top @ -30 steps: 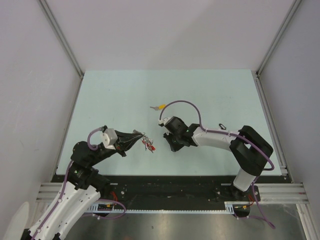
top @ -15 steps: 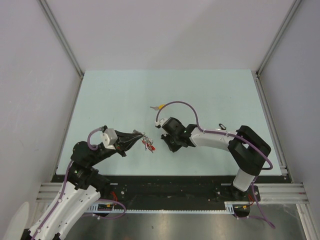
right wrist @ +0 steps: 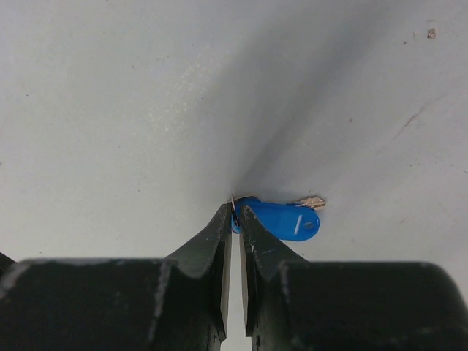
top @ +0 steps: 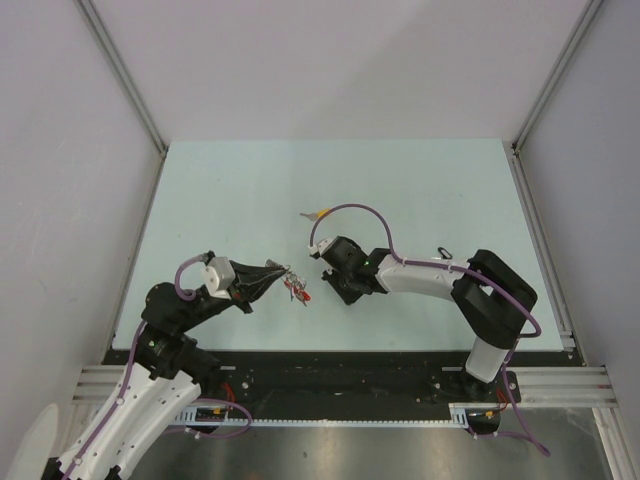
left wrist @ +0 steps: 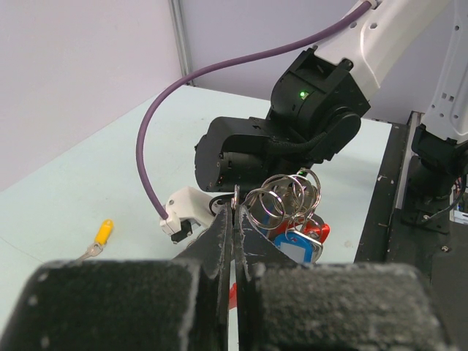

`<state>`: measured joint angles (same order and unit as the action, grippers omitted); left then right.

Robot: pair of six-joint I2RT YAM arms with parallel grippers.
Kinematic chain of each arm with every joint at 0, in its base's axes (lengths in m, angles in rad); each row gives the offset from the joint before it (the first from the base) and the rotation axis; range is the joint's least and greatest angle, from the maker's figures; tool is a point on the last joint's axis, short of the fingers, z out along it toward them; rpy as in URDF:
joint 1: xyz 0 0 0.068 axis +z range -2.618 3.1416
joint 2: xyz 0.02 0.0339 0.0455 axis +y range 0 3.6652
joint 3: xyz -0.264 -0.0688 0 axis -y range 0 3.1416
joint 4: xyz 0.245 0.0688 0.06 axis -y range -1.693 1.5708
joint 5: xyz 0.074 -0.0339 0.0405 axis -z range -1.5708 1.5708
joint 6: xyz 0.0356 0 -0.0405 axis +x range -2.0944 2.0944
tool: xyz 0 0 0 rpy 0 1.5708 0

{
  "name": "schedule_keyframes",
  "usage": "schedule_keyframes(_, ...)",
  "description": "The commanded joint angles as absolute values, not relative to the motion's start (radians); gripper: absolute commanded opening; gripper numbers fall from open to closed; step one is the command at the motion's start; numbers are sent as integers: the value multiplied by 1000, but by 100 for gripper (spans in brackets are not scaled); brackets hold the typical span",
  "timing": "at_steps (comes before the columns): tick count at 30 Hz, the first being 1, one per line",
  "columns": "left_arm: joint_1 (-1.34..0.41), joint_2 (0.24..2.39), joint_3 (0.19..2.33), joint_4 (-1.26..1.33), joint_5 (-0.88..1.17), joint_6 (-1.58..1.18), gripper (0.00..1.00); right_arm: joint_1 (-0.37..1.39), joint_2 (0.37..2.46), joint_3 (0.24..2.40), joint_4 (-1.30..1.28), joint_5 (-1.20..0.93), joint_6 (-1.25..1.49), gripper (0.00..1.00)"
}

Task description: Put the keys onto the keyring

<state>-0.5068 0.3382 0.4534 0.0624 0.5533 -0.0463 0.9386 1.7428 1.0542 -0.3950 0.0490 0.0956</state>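
Left pincer [top: 282, 270]: closed, its 2 fingers pressed flat together, the tips nipping the keyring's edge and holding it clear of the bench [top: 250, 190].
Keyring [left wrist: 284, 196]: several silver loops bunched just past the left tips, over the near-left part of the bench.
Hung blue key [left wrist: 295, 246]: dangles under the loops, white label facing the left wrist camera.
Red piece [left wrist: 320, 231]: hangs beside the hung blue key on the same bunch (key cap or strap, I cannot tell).
Right pincer [right wrist: 235, 212]: jaws drawn almost together with only a thin slit between them; the tips pinch the head end of the loose blue key, where a fine wire loop shows.
Loose blue key [right wrist: 281, 220]: lies flat on the bench, metal blade pointing away from the tips, about mid-width and toward the near edge.
The 2 pincers: the left high and pointing level, the right low and pointing down, not touching.
Yellow key [top: 320, 212]: 1 key lying alone near the middle of the bench, farther from the near edge than both pincers, apart from them.
Black ring [top: 445, 252]: small, on the bench toward the right edge, just behind the right arm.
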Motion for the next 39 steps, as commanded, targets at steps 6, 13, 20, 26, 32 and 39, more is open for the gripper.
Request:
schedule_keyframes(6, -495, 333, 462, 97, 566, -64, 0, 942, 1732, 1088, -411, 60, 81, 13)
schedule_keyframes(13, -495, 337, 460, 98, 566, -63, 0, 939, 1713, 1086, -419, 55, 84, 13)
schedule_keyframes(20, -495, 341, 460, 100, 569, -64, 0, 934, 1710, 1086, -423, 58, 81, 15)
schedule_keyframes(26, -495, 341, 462, 100, 572, -64, 0, 936, 1703, 1086, -423, 60, 81, 16)
schedule_keyframes(32, -495, 341, 462, 98, 572, -64, 0, 936, 1687, 1086, -422, 69, 83, 16)
schedule_keyframes(39, -495, 339, 462, 97, 571, -64, 0, 934, 1693, 1088, -431, 78, 80, 16)
